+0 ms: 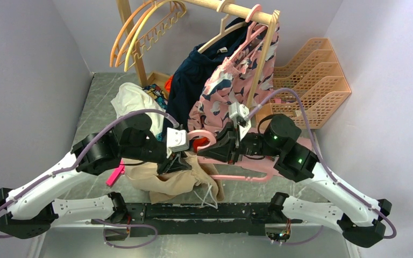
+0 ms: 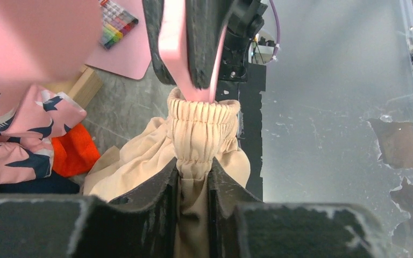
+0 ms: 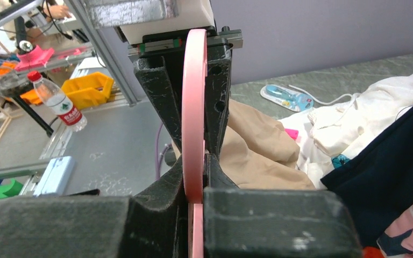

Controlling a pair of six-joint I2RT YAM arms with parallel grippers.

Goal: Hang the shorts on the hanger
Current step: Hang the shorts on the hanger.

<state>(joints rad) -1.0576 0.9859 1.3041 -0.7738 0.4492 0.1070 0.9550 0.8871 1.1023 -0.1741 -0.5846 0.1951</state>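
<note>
The left gripper (image 2: 193,171) pinches the shorts (image 2: 201,123) by the gathered waistband, the rest slumped beneath; the right gripper (image 3: 195,164) is clamped on the hanger (image 3: 195,91), held edge-on and touching the waistband. Best to grip both firmly and work the waistband onto the hanger slowly, lest the cloth bunch or slip

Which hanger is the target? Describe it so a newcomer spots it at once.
Start at the wooden clothes rack at the back, then drop to the grey table in front of it. The wide pink plastic hanger sits there, clamped in the right gripper beside the tan fabric shorts. Unlike the orange hanger and the yellow hanger, it is off the rail.
</note>
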